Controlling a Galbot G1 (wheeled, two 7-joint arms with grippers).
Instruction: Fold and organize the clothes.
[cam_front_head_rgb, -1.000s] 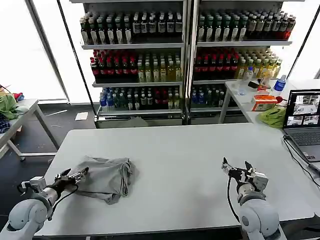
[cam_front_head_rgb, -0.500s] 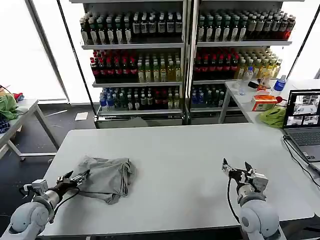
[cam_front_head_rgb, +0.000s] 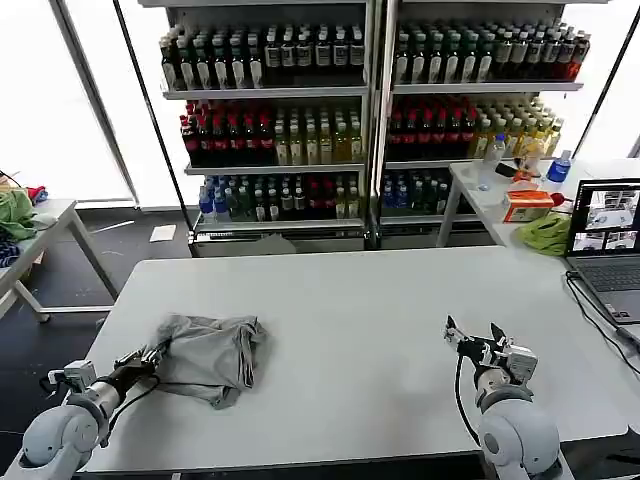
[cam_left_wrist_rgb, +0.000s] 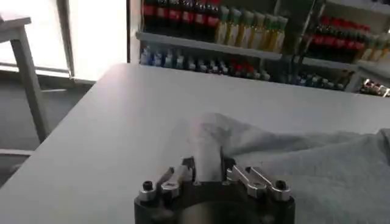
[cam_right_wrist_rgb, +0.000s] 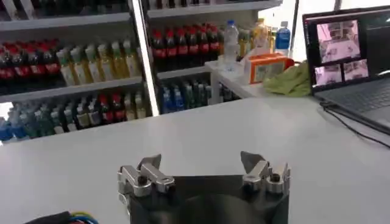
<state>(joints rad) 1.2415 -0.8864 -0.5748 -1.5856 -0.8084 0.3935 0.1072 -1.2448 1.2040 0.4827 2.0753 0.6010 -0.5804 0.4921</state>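
Observation:
One of the clothes, a crumpled grey T-shirt, lies on the left part of the white table. My left gripper sits low at the shirt's near-left edge and is shut on a fold of the grey cloth. In the left wrist view that fold runs between the fingers of the left gripper, and the bulk of the shirt spreads beyond. My right gripper hovers open over bare table at the right, with nothing between its fingers.
A laptop and its black cable occupy the table's right edge. Drink shelves stand behind. A side table at the back right holds a green cloth; another green heap lies far left.
My left gripper has lowered a little and closed on the shirt's edge. The right arm has stayed still.

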